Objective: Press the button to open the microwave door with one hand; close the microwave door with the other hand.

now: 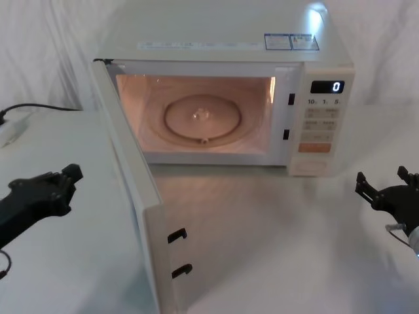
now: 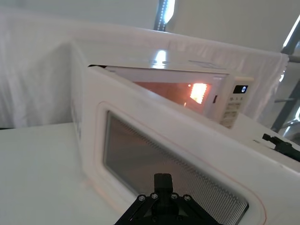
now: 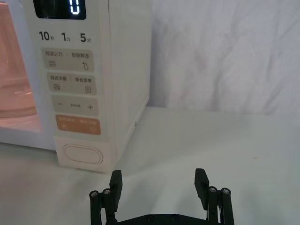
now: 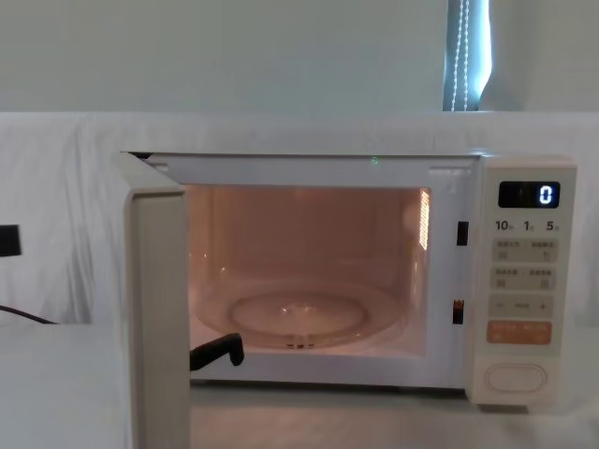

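Microwave door stands swung fully open toward the robot, hinged at the oven's left, its free edge with 2 black latch hooks nearest the camera. The lit cavity shows a glass turntable. Bare white table stretches between the door's edge and the right gripper, which hovers well off to the right of the oven, its fingers spread with nothing between them. From the right wrist view the wide cream button sits at the bottom of the control panel, under the orange key; the display reads 0. The left gripper hangs to the left of the door's outer face, apart from it; its fingers are pressed together. The door's mesh window is cut off at the left wrist view's edge. White cloth drapes the room behind, and a black cable lies at far left.
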